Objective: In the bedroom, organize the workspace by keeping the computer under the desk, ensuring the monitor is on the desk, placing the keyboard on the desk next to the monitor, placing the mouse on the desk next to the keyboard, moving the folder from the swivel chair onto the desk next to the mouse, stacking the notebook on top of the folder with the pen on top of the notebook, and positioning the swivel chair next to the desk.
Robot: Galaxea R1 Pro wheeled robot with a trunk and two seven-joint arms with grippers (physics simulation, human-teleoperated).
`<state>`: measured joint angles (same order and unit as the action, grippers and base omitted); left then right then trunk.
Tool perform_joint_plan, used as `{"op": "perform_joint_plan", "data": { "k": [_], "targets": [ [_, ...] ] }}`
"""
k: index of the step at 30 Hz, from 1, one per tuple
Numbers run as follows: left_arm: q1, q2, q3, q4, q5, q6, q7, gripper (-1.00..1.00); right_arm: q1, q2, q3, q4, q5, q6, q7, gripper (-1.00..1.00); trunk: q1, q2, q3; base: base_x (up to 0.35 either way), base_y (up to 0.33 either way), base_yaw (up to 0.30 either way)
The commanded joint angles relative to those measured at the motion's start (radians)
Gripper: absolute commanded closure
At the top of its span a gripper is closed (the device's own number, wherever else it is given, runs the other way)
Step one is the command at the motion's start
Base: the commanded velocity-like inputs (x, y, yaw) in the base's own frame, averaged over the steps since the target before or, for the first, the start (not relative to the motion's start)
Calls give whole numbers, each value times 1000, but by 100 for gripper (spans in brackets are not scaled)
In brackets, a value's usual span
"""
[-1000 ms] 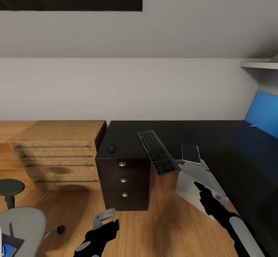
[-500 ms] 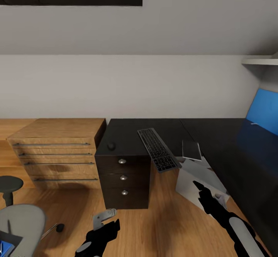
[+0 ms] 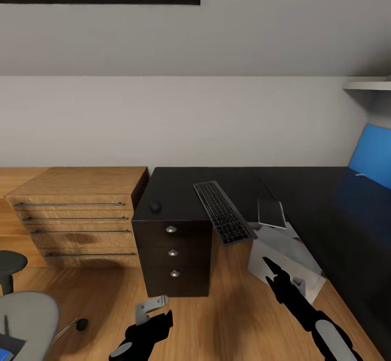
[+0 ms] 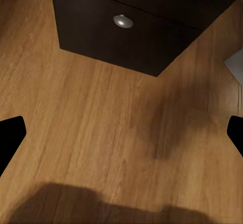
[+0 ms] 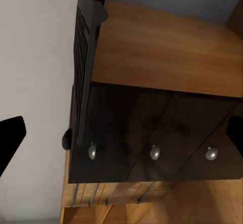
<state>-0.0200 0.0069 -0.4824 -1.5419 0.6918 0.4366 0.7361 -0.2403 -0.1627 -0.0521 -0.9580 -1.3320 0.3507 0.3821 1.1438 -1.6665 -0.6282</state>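
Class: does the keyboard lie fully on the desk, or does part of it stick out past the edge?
Partly off. The keyboard's near end overhangs the desk edge, above the floor beside the drawers.

Both arms are glossy black; the left pincer (image 3: 153, 308) carries a grey bracket, the right forearm a pale grey segment.

I've got both arms low in front of me: my left gripper (image 3: 155, 309) has its fingers spread wide, pointing forward, and my right gripper (image 3: 274, 274), reaching up and ahead, is spread wide too
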Motion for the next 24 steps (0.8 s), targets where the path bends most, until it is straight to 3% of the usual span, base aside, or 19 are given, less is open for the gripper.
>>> {"op": "perform_joint_plan", "data": {
  "k": [1, 16, 24],
  "targets": [
    [-1, 1, -2, -1, 6, 2, 8, -100, -1, 1, -1, 1, -9, 8, 2, -100, 0, 0, -1, 120, 6, 0],
    [-1, 2, -1, -1, 12, 2, 8, -100, -1, 3, 5, 2, -7, 8, 3, -100, 0, 0, -1, 195, 54, 0],
    [-1, 2, -1, 0, 13, 2, 8, -100, -1, 3, 21, 2, -7, 8, 4, -100, 0, 0, -1, 96, 61, 0]
  ]
}}
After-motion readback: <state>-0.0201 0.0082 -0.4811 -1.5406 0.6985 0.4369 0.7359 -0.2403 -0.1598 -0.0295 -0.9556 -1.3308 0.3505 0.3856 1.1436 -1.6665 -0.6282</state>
